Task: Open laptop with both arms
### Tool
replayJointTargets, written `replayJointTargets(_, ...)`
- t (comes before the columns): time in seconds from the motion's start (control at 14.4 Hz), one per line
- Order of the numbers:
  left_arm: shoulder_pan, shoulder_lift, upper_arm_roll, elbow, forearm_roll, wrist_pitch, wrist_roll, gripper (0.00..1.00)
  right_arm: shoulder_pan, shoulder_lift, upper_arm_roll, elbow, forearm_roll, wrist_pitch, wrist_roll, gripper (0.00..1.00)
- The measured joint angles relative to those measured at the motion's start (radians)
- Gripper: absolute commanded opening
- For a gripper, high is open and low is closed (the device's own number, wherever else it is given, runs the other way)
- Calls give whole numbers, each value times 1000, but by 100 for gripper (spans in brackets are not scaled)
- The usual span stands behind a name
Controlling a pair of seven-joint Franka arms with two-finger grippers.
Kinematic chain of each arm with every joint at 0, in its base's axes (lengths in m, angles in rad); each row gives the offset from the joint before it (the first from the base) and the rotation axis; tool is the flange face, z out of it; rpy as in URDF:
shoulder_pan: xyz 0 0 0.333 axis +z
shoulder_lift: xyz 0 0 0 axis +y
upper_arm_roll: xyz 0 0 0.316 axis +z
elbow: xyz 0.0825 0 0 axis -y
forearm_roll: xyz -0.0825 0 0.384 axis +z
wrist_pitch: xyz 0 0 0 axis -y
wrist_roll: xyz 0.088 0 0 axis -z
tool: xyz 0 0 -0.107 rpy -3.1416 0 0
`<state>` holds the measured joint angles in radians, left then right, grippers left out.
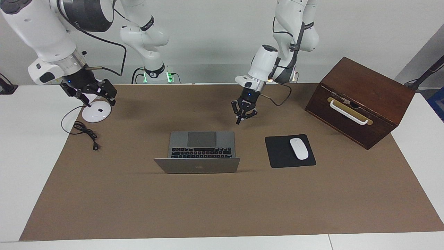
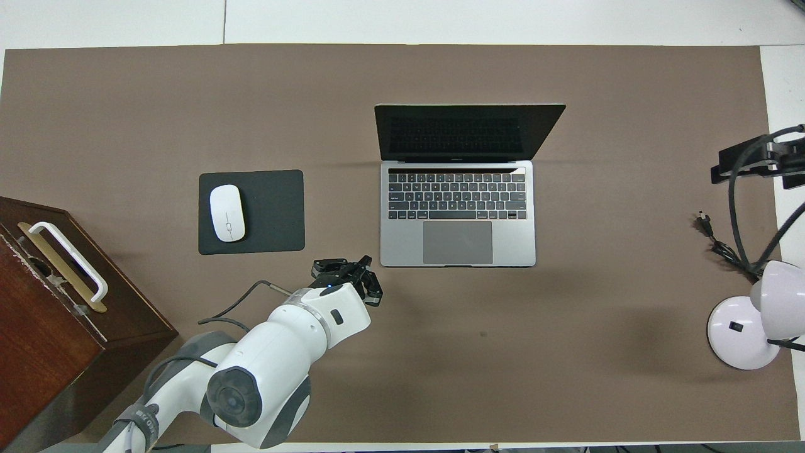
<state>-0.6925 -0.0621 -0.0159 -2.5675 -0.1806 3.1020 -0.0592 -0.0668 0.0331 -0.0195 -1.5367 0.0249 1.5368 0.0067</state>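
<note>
Looking at the laptop: we see a thin silver-grey laptop (image 1: 197,154) standing open, black keys and a grey trackpad on its base, the screen dark, a dark logo on the back of the lid.
Lid: we see it raised past upright, leaning away from the robots.
Facing: we find the keyboard and screen turned toward the robots, the hinge along the edge farthest from them.
Long axis: we read it as running across the table, from one arm's end toward the other's.
Place: we find it about mid-table on the brown mat (image 1: 222,208), the black mouse pad (image 1: 277,152) beside it toward the left arm's end, a white mouse (image 1: 299,148) on that pad.
Left gripper: we see the left gripper (image 1: 239,119) hanging over the mat just beside the laptop's near corner, apart from it, fingertips together and holding nothing.
Right gripper: we see the right gripper (image 1: 99,99) up over the lamp base (image 1: 96,111) at the right arm's end, well apart from the laptop; its fingers stand wide open.
Other things: we note a wooden box (image 1: 360,100) with a white handle at the left arm's end.
</note>
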Motion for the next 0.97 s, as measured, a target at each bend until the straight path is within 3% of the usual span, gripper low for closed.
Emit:
replayJointTargets(0.28, 63, -90, 1, 7, 0, -192, 0, 0, -36, -127, -1, -128, -2, 51, -30, 100)
replayJointTargets(0.56, 174, -209, 3, 106, 0, -540, 8, 1, 26, -136, 22, -158, -2, 73, -17, 100)
replayJointTargets(0.69, 215, -242, 3, 155, 3, -667, 13, 11, 71, -137, 27, -160, -2, 77, -2, 100)
replayJointTargets(0.76, 234, -251, 3, 180, 7, -728, 15, 28, 80, -137, 28, -160, -2, 77, -1, 100)
replayJointTargets(0.9, 265, -253, 3, 225, 17, -821, 16, 100, 77, -137, 27, -160, -2, 77, -1, 100)
replayJointTargets(0.97, 280, -253, 3, 248, 25, -868, 16, 100, 75, -137, 25, -160, -2, 77, -1, 100)
